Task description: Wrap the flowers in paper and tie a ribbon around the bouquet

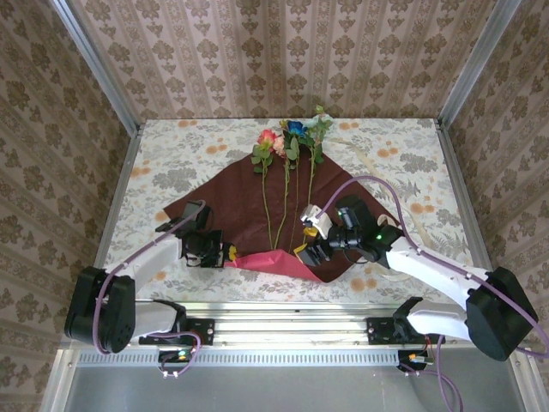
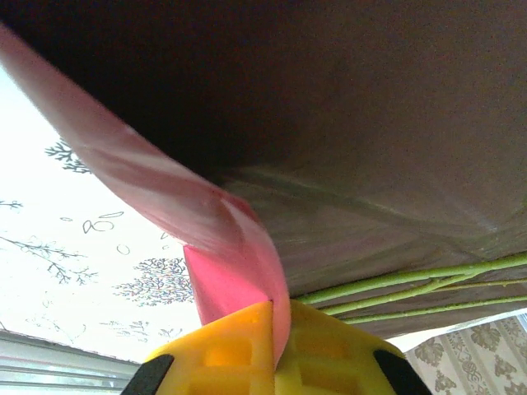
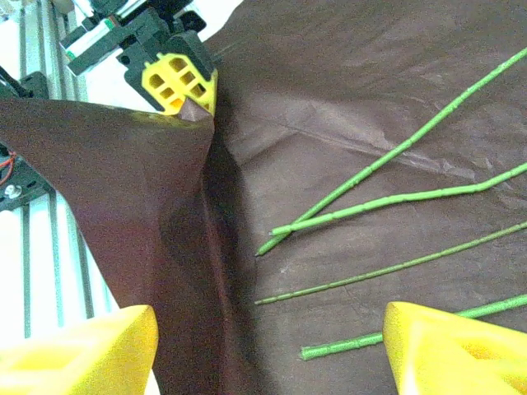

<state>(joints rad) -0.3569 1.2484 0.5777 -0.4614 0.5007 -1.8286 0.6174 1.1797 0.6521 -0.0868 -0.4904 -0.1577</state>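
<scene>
On the floral-clothed bench, the paper is lying spread out with its dark maroon face upward and one corner pointing toward the arms. The flowers are resting across it, their blooms sitting just past its far edge and their thin green stems running back toward the near corner.

At that near corner the left pincer is clamping the sheet's edge tight between its yellow fingers. It is holding the corner up off the bench, so the bright crimson underside is showing as a folded flap. Seen from the right wrist, the lifted sheet is rising as a maroon ridge toward that closed pincer.

Just right of the stems' cut ends, the right pincer is hovering well above the paper. Its fingers are standing wide apart and gripping nothing. Several stem ends are lying on the flat sheet between them.
</scene>
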